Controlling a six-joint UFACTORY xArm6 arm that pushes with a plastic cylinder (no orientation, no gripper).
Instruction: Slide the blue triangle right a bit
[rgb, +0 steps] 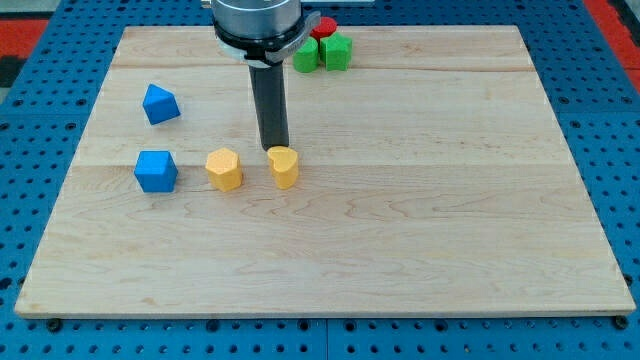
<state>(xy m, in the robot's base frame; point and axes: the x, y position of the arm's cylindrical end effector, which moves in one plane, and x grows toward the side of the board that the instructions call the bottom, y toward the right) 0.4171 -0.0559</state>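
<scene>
While a blue pegboard (60, 60) dotted with holes shows on every side, the desk (400, 220) itself is a pale wooden board of joined planks, its grain running across the view. No writing or label can be read anywhere.

The blue triangle (160, 104) lies near the view's left edge of the desk, with a blue cube (156, 171) just below it, apart from it. To the right of the cube sit a yellow hexagonal block (224, 169) and then a yellow heart-shaped block (284, 167), close together but not touching.

My tip (274, 148) stands just above the yellow heart, right beside its top edge and well apart from the blue triangle; the rod has no end effector to spread or press together.

At the view's top, partly hidden by the arm's round housing (258, 25), cluster two green blocks (324, 53) and a red one (324, 27), shapes unclear.
</scene>
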